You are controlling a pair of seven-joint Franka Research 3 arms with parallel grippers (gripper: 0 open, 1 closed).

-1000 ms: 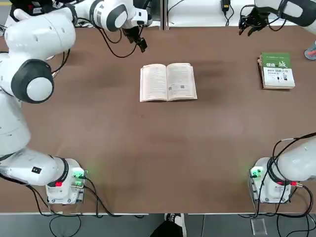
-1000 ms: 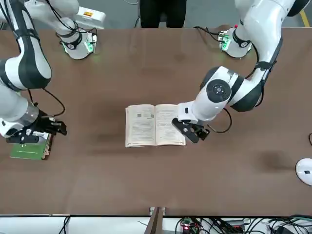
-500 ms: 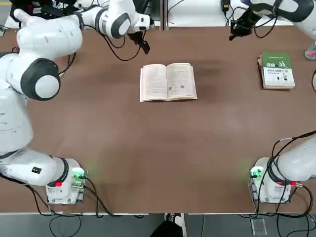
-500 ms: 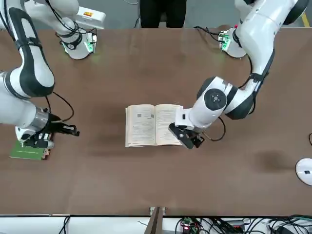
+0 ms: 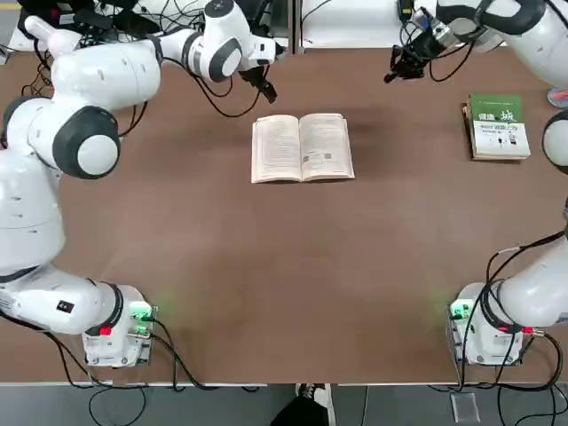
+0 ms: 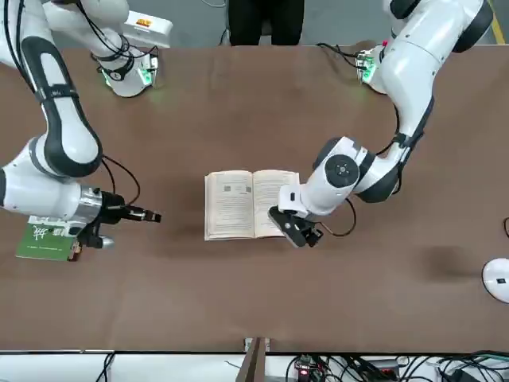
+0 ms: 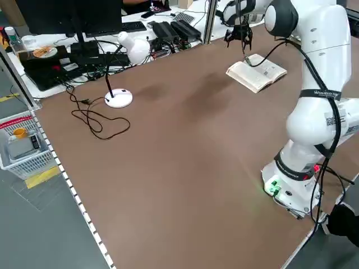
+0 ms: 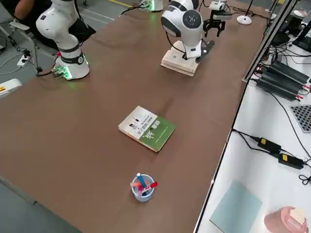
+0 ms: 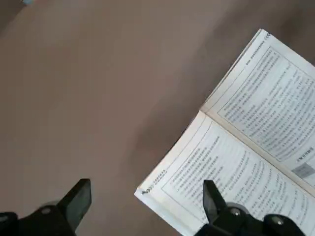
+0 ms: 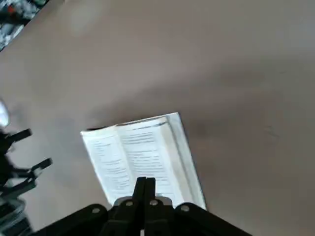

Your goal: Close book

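While the thin open book with cream pages [image 5: 303, 147] lies flat in the middle of the brown table [image 5: 284, 284], both arms have moved in a little closer. The left claw [image 6: 296, 231] has slid to the book's far corner on its own side, fingers spread wide, one on each side of the corner. The right claw [image 6: 151, 216] has left the green-covered book [image 5: 498, 126] and now floats near the open one, fingers pressed together. No page is lifted yet.
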